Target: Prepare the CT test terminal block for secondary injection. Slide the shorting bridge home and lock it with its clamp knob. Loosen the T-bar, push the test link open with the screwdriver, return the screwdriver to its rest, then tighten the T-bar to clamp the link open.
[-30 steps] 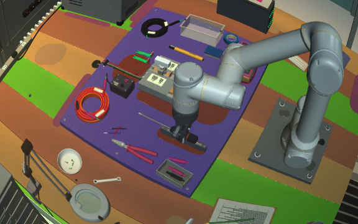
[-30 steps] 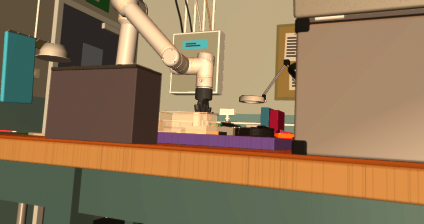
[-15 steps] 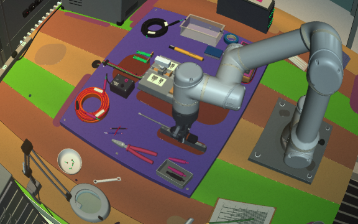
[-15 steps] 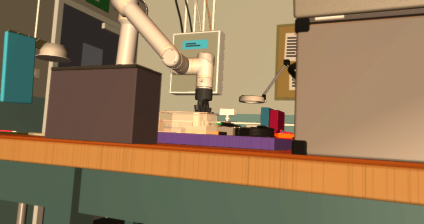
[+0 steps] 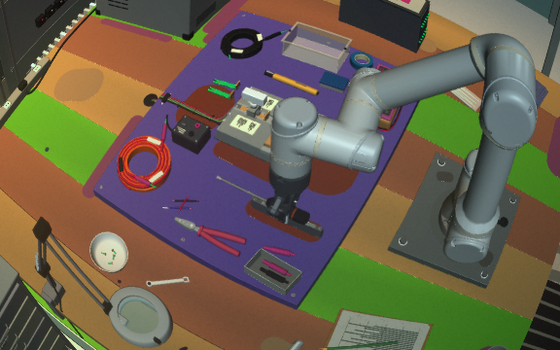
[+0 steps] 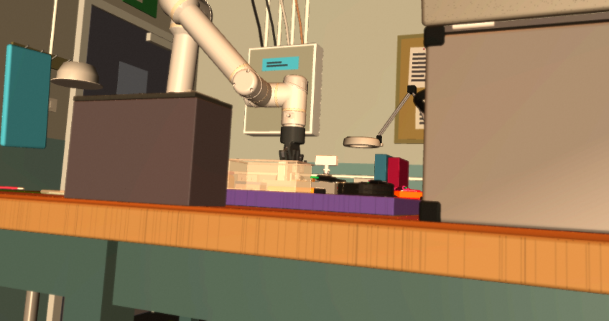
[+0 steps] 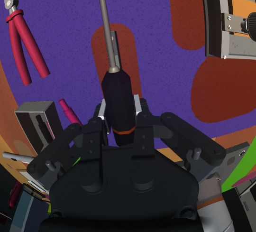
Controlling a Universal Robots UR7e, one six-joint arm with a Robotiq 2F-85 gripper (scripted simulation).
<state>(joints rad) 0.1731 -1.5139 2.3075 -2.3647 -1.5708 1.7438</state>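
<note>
My gripper (image 5: pixel 280 208) (image 7: pixel 120 112) is low over the near part of the purple mat and holds the screwdriver by its black handle (image 7: pixel 119 104). The screwdriver (image 5: pixel 255 197) lies along its dark rest (image 5: pixel 287 218), steel shaft (image 7: pixel 106 23) pointing away from me across the mat. The grey CT terminal block (image 5: pixel 248 124) stands behind the gripper at the mat's middle. Its knurled knob (image 7: pixel 249 23) shows at the wrist camera's right edge. In the second side camera the fingers (image 6: pixel 291 155) show just above a clear box.
The small grey tray (image 5: pixel 272 270) with pink plugs sits just in front of the rest. Red-handled pliers (image 5: pixel 214 236) lie to the left of it. An orange cable coil (image 5: pixel 144 163) and a black meter box (image 5: pixel 190 133) lie further left.
</note>
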